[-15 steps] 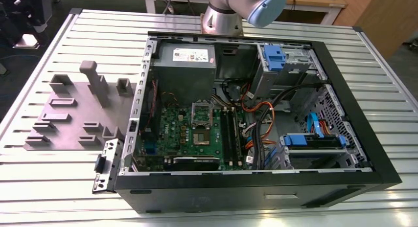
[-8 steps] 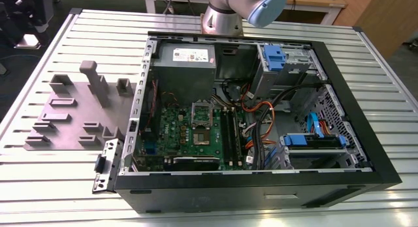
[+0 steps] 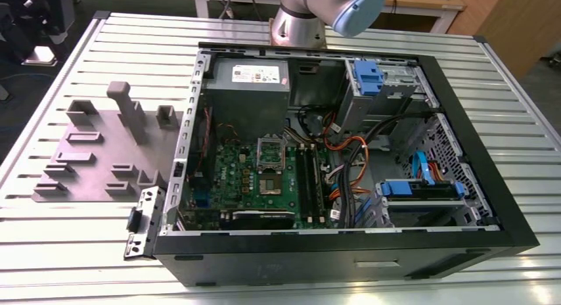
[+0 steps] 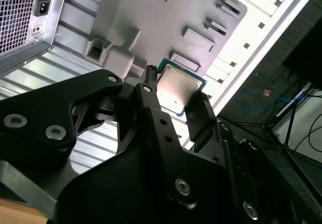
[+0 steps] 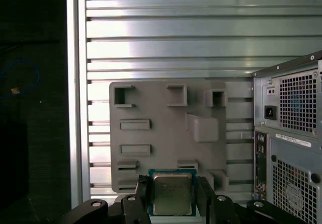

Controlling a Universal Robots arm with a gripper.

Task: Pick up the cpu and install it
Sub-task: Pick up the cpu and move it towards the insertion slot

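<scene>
cpu [image 5: 172, 194] sits btwn the jaws, clamped on two opp. edges in both wrist views, held in air above grey moulded plate [image 5: 161, 128] on tabletop [image 5: 166, 38]. Arm [image 3: 329, 9] raised, wrist facing down, PC case [image 5: 292, 133] rear alongside.

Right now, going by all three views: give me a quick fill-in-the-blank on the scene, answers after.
1. The hand is shut on the ___.
2. In the exterior view, the plate lies on the ___ of the case.
3. Both plate and case rest on a slatted metal ___.
Answers: cpu; left; table.
</scene>
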